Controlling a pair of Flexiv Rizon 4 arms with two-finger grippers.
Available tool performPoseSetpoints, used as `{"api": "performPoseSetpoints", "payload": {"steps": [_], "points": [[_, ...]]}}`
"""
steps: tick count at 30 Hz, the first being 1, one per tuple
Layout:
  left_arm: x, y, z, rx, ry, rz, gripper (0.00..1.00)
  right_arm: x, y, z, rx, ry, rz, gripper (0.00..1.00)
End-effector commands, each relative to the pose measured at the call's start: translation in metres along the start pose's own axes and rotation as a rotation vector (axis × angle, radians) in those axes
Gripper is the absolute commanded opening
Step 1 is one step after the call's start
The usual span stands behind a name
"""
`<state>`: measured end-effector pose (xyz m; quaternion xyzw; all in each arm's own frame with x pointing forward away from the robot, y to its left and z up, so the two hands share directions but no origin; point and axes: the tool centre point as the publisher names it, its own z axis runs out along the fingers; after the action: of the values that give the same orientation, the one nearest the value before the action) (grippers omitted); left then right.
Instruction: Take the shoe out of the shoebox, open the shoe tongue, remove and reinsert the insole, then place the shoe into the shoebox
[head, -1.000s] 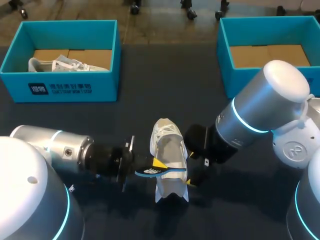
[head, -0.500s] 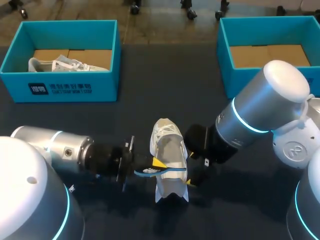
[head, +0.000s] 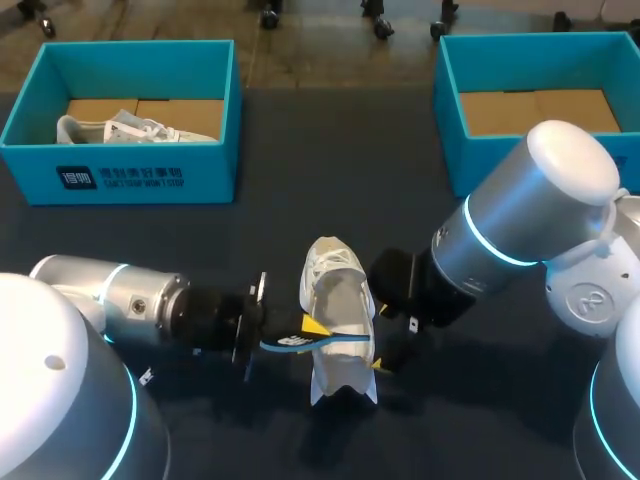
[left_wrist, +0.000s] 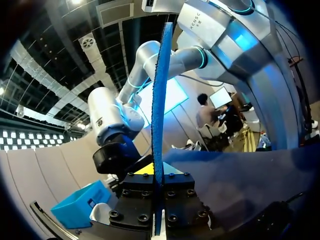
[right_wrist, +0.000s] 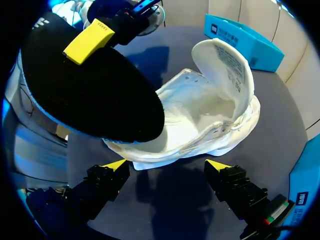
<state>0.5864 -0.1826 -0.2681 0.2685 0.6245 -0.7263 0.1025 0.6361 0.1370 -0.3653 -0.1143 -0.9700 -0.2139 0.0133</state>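
A white shoe (head: 338, 320) lies on the dark table between my two grippers, its tongue (right_wrist: 225, 60) pulled up and the opening bare. My left gripper (head: 305, 332) is shut on a blue-edged black insole (head: 292, 342), held at the shoe's left side over its opening. In the left wrist view the insole (left_wrist: 159, 115) stands edge-on, clamped between the fingers of the left gripper (left_wrist: 158, 182). My right gripper (right_wrist: 166, 165) is open at the shoe's (right_wrist: 200, 120) rim, one yellow tip on each side. The insole (right_wrist: 85, 90) hovers over the shoe's left part.
A teal shoebox (head: 130, 175) at the back left holds another white shoe (head: 120, 128). A second teal shoebox (head: 450, 120) stands at the back right, showing only its cardboard floor. Dark tabletop lies between the boxes and the shoe.
My left arm has edged slightly away from the shoe, and the insole in it has sunk a little. The right arm and the shoe have not moved.
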Motion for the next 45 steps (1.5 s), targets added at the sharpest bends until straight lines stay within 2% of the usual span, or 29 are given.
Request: {"api": "performPoseSetpoints", "payload": {"steps": [1,12,27,34,45], "points": [[0.002,-0.001,0.001,0.001,0.004,0.008,0.0,0.001,-0.001,-0.003,0.011,-0.014,0.008,1.0],[0.005,-0.006,-0.004,-0.006,-0.014,0.018,0.0,0.001,-0.005,-0.005,0.044,-0.015,0.008,1.0],[0.014,-0.005,-0.002,-0.016,-0.038,-0.008,0.0,0.001,-0.006,-0.004,0.035,-0.013,0.005,1.0],[0.014,0.006,-0.001,-0.045,-0.054,0.0,0.0,0.001,-0.006,-0.004,0.035,-0.013,0.005,1.0],[0.013,0.013,0.001,-0.05,-0.07,-0.003,0.0,0.001,-0.006,-0.004,0.035,-0.013,0.005,1.0]]}}
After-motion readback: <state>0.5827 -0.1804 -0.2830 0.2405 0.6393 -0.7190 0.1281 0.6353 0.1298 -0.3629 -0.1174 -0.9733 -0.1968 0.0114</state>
